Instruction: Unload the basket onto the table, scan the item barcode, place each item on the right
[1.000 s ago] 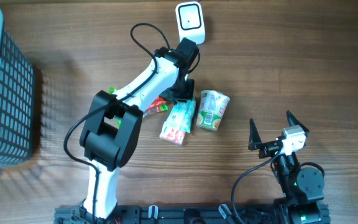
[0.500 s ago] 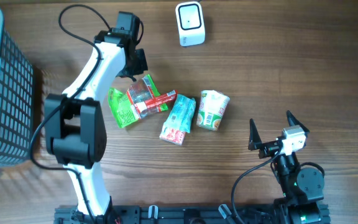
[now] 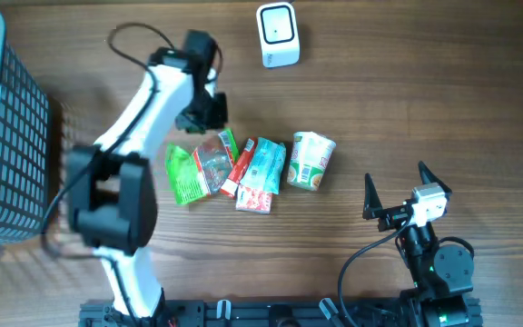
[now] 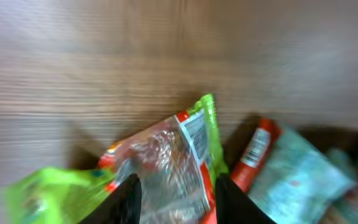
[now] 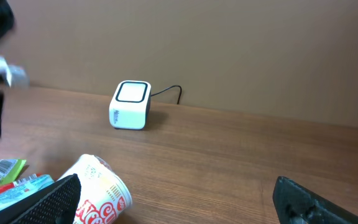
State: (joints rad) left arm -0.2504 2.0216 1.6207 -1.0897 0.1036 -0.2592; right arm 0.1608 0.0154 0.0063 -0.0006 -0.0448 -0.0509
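Observation:
A white barcode scanner stands at the table's far side, also seen as the scanner in the right wrist view. A clear snack packet with red and green edges lies in a row with a green packet, a red stick pack, a teal packet and a cup noodle. My left gripper hovers just beyond the clear packet. Its jaws are slightly parted, clear of the packet, whose barcode faces up. My right gripper rests open near the front right.
A grey mesh basket fills the left edge. The scanner's cable runs off behind it. The cup noodle lies on its side just left of my right gripper.
My left arm swung left from beside the scanner, uncovering the green and clear packets, then came back toward them. Its jaws widened and the clear packet shifted a little toward the front.

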